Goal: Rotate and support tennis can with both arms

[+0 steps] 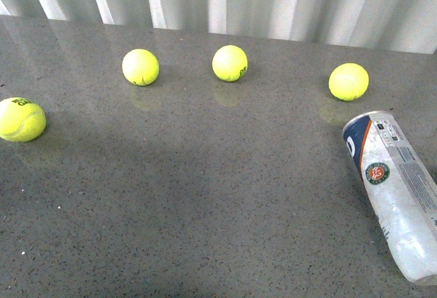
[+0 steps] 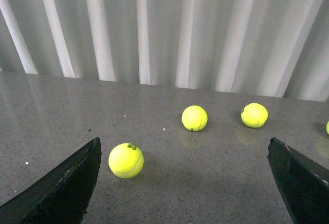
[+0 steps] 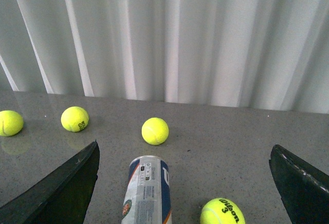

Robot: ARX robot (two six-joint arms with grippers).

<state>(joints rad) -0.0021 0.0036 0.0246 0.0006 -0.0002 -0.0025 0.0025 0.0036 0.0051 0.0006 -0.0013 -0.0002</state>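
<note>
The grey table [image 1: 205, 195] is seen w/ the tennis can [image 1: 396, 199] laid on its side at the right, labelled end away from the robot, untouched. The left gripper [image 2: 184, 140] and right gripper [image 3: 184, 144] are both held wide open, nothing gripped. Yellow balls [image 1: 229, 63] are scattered across the table, one near the can's far end.

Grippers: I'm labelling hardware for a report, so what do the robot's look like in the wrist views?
Both the left gripper and right gripper show two matte black fingers. They are wedge-shaped and taper to points, with faintly scuffed, paler edges. No cables, markings or arm bodies are visible, and the front view shows neither arm.
</note>
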